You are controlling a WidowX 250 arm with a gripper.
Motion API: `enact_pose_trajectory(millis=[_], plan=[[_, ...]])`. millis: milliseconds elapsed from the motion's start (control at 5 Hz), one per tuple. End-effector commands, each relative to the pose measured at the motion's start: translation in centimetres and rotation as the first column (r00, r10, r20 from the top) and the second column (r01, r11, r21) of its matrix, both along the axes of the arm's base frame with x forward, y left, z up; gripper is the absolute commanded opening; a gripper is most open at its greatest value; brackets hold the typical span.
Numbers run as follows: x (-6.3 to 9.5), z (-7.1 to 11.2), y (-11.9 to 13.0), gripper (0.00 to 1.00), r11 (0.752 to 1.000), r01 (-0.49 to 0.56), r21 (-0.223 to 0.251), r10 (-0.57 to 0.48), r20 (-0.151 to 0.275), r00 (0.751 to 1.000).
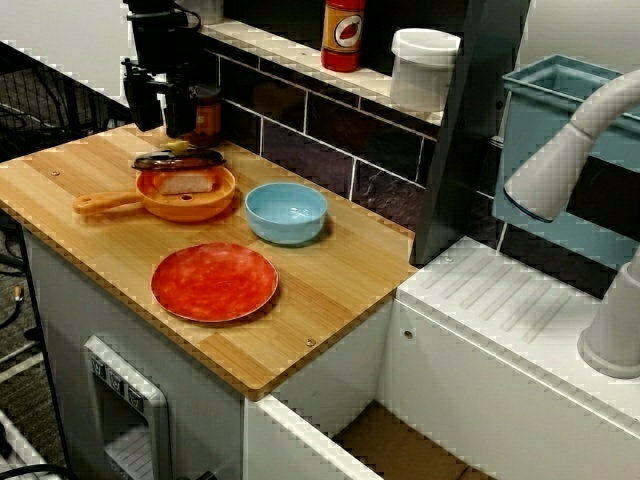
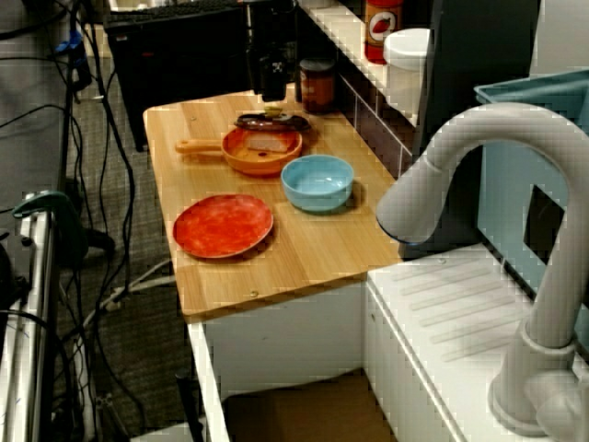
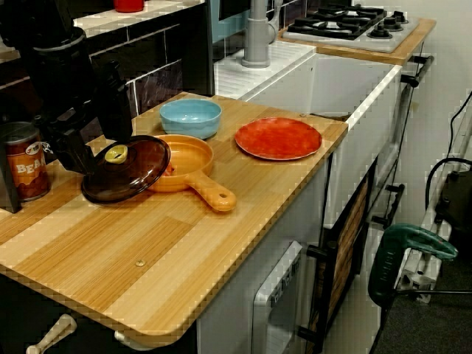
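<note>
Wooden worktop (image 1: 330, 290). On it, orange pan (image 1: 215, 200), with dark glass lid (image 1: 180, 158) tilted across far rim, toward wall. Just above, gripper (image 1: 162, 128), spread wide, empty. Needed centring squarely over yellow knob (image 3: 116, 153) before closing.

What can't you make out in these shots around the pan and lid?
Gripper: black against dark background, low side view; open or shut above the lid is unclear.
Pale item in the pan: too blurred in the high view; the lid hides it in the low side view.
Can: label wraps out of sight, low side view.
</note>
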State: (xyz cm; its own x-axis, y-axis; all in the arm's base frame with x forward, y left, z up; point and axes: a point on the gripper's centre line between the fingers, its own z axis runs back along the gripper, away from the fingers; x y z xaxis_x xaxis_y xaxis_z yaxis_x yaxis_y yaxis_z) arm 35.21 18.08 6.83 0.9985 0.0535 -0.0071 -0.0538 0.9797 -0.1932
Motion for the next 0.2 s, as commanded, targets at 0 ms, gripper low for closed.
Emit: enact_pose_trajectory(millis=[0], plan=[[-0.14, 1.53, -0.11, 1.00, 1.000, -0.001, 0.020, 0.000, 0.041, 0.999]])
